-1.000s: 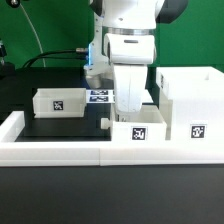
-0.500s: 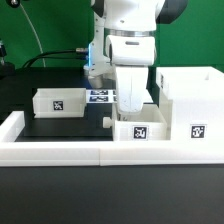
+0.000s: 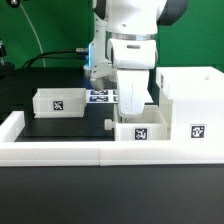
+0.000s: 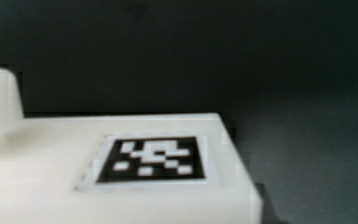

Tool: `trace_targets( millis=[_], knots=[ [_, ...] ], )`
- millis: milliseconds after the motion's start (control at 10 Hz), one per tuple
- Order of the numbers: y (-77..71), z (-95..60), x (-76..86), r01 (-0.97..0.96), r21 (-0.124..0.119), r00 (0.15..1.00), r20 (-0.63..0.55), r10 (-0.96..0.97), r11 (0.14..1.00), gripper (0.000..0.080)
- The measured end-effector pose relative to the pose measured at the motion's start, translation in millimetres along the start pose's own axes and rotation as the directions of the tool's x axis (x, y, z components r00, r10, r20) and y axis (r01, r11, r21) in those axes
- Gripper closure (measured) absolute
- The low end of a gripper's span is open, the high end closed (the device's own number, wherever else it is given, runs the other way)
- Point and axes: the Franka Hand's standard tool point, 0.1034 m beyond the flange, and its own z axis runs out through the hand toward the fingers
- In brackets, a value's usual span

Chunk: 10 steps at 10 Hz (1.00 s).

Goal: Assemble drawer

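Arm is pointing straight down, gripper (image 3: 132,108) dipping behind tagged white tray (image 3: 140,132) beside box shell (image 3: 193,100); can't tell finger spread.

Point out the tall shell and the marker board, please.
Shell (image 3: 205,112): exterior view, front wall above its tag.
Marker board (image 3: 98,97): exterior view, on its tags.

This is a robotics lab bench. A white industrial robot arm (image 3: 130,30) stands over a matt black tabletop (image 3: 60,125), which is fenced by a low white rail (image 3: 50,153) along its six o'clock edge. Square black-and-white tags mark the white drawer tray (image 3: 45,98) and box shell (image 3: 185,95). The marker board (image 3: 100,96) lies near the centre. At ten o'clock, cables (image 3: 50,57) trail past dark equipment with a green glow (image 3: 3,47).
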Motion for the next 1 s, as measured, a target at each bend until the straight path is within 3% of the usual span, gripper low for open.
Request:
trace_targets(
  millis=[500,1000],
  knots=[
    [13.0,-5.6,-1.8,0.001,-0.006,1.000,0.004,-0.001,1.000,0.0757],
    [12.2,-2.9,-0.4,-0.013,-0.002,1.000,0.002,0.013,1.000,0.0757]
  ],
)
